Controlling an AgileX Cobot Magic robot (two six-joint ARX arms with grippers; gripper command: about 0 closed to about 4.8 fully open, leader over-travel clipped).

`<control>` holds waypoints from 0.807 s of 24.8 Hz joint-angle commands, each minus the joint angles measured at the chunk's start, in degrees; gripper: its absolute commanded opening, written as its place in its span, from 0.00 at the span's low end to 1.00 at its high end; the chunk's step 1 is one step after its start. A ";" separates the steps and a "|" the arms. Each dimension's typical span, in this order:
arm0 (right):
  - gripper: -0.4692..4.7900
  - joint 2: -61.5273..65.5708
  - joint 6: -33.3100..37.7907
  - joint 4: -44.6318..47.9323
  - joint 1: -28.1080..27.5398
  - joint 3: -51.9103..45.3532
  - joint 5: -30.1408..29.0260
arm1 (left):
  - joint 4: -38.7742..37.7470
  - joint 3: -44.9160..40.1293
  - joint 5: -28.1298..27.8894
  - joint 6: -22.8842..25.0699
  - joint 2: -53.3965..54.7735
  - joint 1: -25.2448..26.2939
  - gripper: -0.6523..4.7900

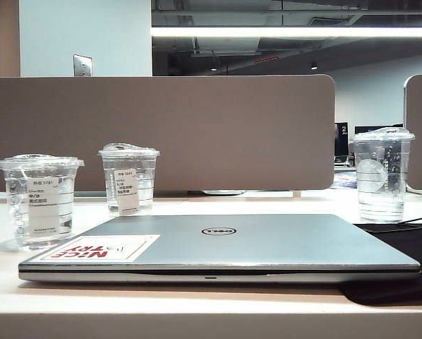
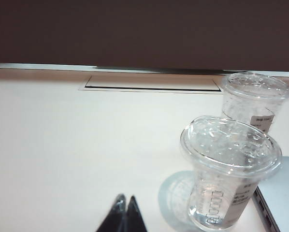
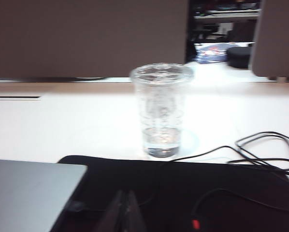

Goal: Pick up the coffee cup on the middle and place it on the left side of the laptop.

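The coffee cup point(image 1: 39, 201), short, clear and lidded with a broad straight white label, stands upright on the table just left of the laptop point(image 1: 267, 244), near its "NICE TRY" sticker corner. The left wrist view shows the coffee cup point(image 2: 230, 174) close by, beside the laptop's edge point(image 2: 282, 193). My left gripper point(image 2: 125, 199) is shut and empty, over bare table and apart from the cup. My right gripper point(image 3: 124, 194) is shut and empty over a black mat, next to the laptop's corner point(image 3: 28, 193). Neither gripper shows in the exterior view.
A second short cup point(image 1: 129, 176) with a narrower tilted label stands behind the laptop, and shows again as the farther cup point(image 2: 255, 99). A taller clear cup point(image 1: 382, 173) stands at the back right. Black cables point(image 3: 265, 154) cross the mat point(image 3: 207, 188). A grey partition point(image 1: 161, 131) closes the back.
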 commanded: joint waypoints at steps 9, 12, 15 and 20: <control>0.08 -0.11 0.07 0.98 -4.61 -0.24 0.09 | 0.72 0.20 0.24 0.04 0.00 0.02 0.11; 0.08 -0.11 0.07 0.98 -4.61 -0.24 0.09 | 0.72 0.20 0.24 0.04 0.00 0.00 0.11; 0.08 -0.11 0.07 0.98 -4.61 -0.24 0.07 | 0.72 0.20 0.24 0.04 0.00 0.02 0.11; 0.08 -0.11 0.07 0.98 -4.61 -0.24 0.07 | 0.72 0.20 0.24 0.04 0.00 0.00 0.11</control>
